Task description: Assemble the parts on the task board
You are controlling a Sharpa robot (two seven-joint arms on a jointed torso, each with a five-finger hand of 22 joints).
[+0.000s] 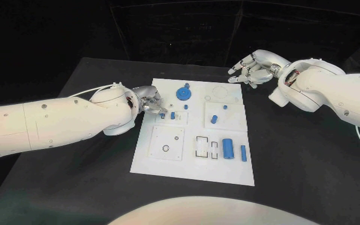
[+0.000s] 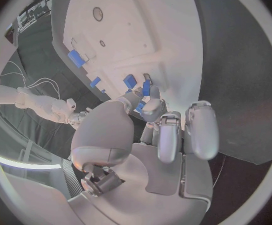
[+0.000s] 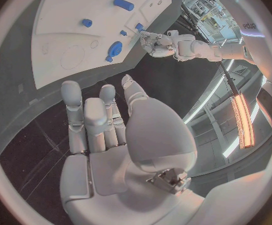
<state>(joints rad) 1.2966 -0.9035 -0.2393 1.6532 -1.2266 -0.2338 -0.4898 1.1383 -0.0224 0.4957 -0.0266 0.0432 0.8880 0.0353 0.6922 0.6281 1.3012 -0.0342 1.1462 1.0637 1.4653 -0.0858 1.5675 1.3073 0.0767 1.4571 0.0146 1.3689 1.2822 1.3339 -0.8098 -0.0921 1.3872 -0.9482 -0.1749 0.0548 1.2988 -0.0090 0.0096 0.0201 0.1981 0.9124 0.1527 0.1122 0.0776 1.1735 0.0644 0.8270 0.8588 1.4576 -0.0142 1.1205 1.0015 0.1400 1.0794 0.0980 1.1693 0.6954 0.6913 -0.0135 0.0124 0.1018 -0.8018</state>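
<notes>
Where darkness surrounds it, black table point(image 1: 300, 147) bears white task board point(image 1: 191, 170).

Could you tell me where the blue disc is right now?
In the head view, the blue disc sits near the white board's far edge, just right of the left robot hand.

I see the white task board point(image 1: 193, 170) lying flat mid-worktop, a blue disc point(image 1: 183, 94) toward its twelve o'clock, small blue pegs point(image 1: 214, 119) near centre, and two upright-lying blue cylinders point(image 1: 227, 149) at its four o'clock.
</notes>
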